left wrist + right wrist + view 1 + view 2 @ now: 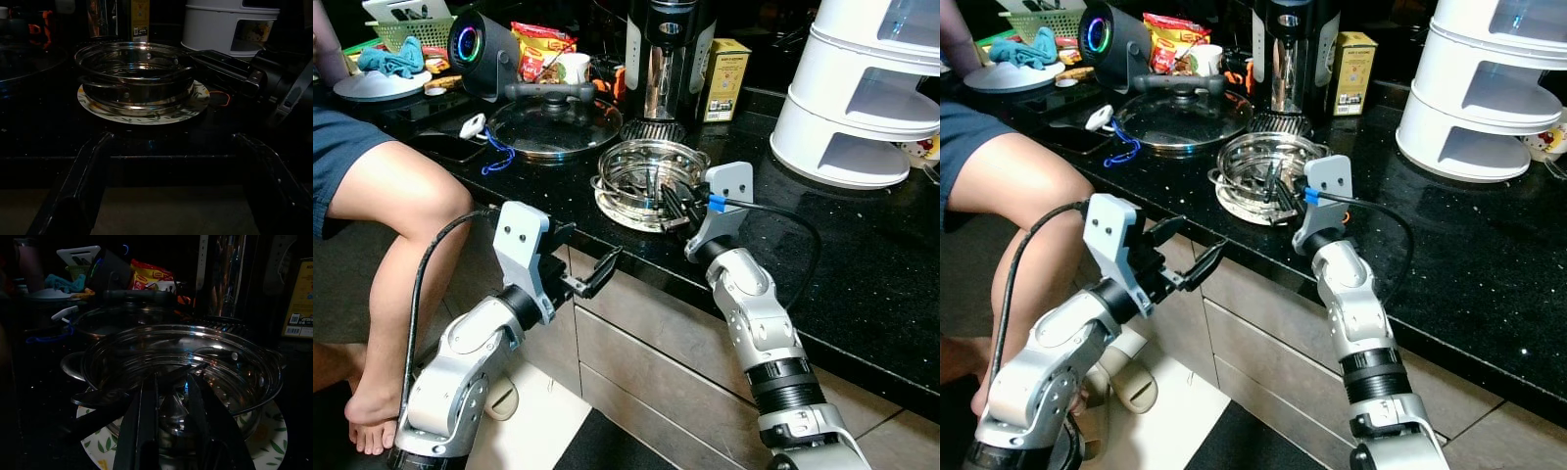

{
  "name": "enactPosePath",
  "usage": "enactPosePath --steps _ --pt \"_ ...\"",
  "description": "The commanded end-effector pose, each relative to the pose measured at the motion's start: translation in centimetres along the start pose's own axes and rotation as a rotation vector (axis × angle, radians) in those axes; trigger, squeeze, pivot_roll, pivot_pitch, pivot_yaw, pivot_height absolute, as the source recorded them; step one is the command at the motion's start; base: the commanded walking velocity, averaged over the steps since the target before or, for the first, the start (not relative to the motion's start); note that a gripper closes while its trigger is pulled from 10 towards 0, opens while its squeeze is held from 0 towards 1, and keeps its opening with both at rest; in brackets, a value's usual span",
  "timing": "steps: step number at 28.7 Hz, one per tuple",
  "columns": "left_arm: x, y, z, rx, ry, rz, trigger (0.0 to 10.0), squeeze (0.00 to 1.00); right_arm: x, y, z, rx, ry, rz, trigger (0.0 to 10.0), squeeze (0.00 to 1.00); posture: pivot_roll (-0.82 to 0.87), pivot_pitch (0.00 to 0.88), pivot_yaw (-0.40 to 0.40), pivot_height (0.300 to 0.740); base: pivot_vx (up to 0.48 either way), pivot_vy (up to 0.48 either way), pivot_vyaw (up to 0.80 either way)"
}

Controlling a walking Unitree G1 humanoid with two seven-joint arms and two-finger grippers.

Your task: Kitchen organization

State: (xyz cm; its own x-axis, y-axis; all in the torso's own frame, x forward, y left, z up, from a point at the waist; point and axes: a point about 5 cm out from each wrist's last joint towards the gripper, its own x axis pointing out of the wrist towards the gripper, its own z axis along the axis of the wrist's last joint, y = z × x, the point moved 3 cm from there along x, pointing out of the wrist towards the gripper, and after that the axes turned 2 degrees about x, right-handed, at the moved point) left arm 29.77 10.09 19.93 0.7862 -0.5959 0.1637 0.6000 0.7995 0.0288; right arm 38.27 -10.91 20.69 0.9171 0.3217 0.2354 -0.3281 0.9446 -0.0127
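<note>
Black speckled stone countertop [862, 255], glossy under overhead light. Grey-brown drawer fronts [646, 343] below it. Pale tile floor [543, 416] with a dark mat [607, 446] at the cabinet foot. Far end of the counter is dim.

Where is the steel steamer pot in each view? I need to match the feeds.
Left eye: steamer pot mid-frame on the black counter, right gripper at its rim.
Right eye: left of centre, upper half.
Left wrist: upper centre, beyond the open left fingers.
Right wrist: across the middle, straight ahead of the fingers.
Shared landmark: the leaf-patterned plate under the pot.
</note>
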Motion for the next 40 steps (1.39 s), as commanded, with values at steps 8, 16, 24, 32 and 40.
enactPosePath --steps 8,16,24,32,40 --pt "0.1 -0.5 0.3 -0.001 -0.006 -0.015 10.0 0.0 0.4 -0.4 1.6 -0.078 -0.068 -0.027 0.0 0.0 0.07 0.065 -0.021 0.74 0.0 0.0 0.0" --pt "0.2 -0.6 0.3 0.0 -0.009 -0.02 10.0 0.0 0.6 0.1 3.4 -0.264 -0.126 0.006 0.0 0.0 0.06 0.059 -0.018 0.74 0.0 0.0 0.0" --pt "0.3 -0.7 0.3 0.0 -0.011 -0.026 10.0 0.0 0.6 0.8 3.5 -0.378 -0.123 0.063 0.0 0.0 0.06 0.052 -0.02 0.74 0.0 0.0 0.0" --pt "0.4 -0.8 0.2 -0.001 -0.01 -0.026 10.0 0.0 0.6 1.4 3.2 -0.44 -0.114 0.1 0.0 0.0 0.06 0.056 -0.021 0.74 0.0 0.0 0.0" --pt "0.4 -0.8 0.2 -0.001 -0.009 -0.02 10.0 0.0 0.5 1.5 2.8 -0.5 -0.092 0.11 0.0 0.0 0.06 0.063 -0.02 0.74 0.0 0.0 0.0"
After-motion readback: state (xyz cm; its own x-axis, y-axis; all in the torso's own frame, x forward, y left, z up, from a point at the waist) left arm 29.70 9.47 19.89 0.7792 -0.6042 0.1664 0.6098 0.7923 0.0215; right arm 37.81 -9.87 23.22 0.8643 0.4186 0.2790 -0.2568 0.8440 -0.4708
